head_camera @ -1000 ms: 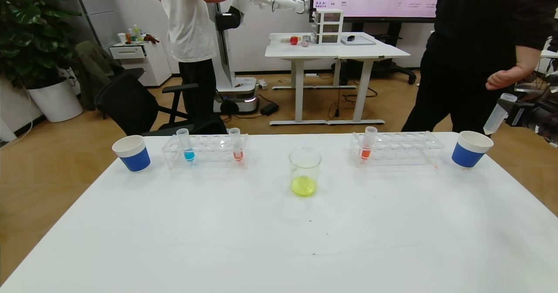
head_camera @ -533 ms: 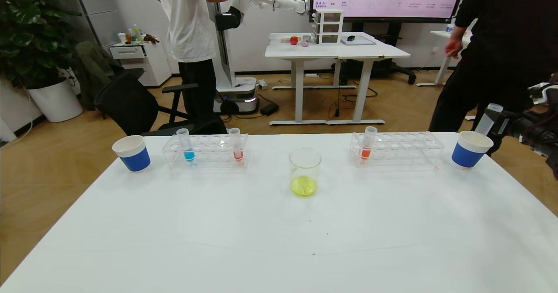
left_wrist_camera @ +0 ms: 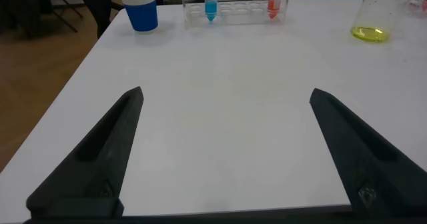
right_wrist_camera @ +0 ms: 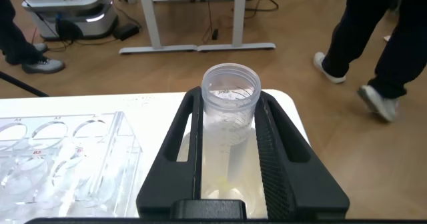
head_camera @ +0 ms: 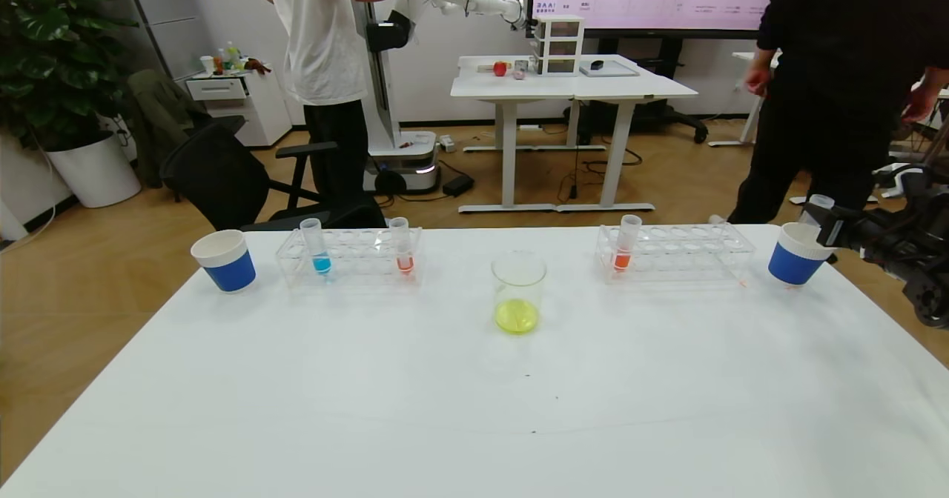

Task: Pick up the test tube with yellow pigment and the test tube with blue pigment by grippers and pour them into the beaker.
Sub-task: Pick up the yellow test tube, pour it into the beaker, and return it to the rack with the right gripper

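My right gripper (head_camera: 824,220) is shut on a clear tube (head_camera: 817,204) at the table's far right. The tube holds only a yellow trace (right_wrist_camera: 225,181), and its lower end sits at the mouth of the right paper cup (head_camera: 792,262). In the right wrist view the fingers (right_wrist_camera: 277,141) clamp the tube (right_wrist_camera: 230,107) on both sides. The beaker (head_camera: 518,290) stands mid-table with yellow liquid in its bottom. The blue tube (head_camera: 320,250) stands in the left rack (head_camera: 356,261); it also shows in the left wrist view (left_wrist_camera: 211,4). My left gripper (left_wrist_camera: 225,94) is open over bare table, out of the head view.
Orange-red tubes stand in the left rack (head_camera: 403,250) and the right rack (head_camera: 624,247). A second paper cup (head_camera: 225,261) stands far left. A person in black (head_camera: 830,90) stands just beyond the table's right corner. Another person stands farther back.
My right gripper has lowered the tube from a tilt above the right cup down to the cup's mouth. The person in black has shifted to the right.
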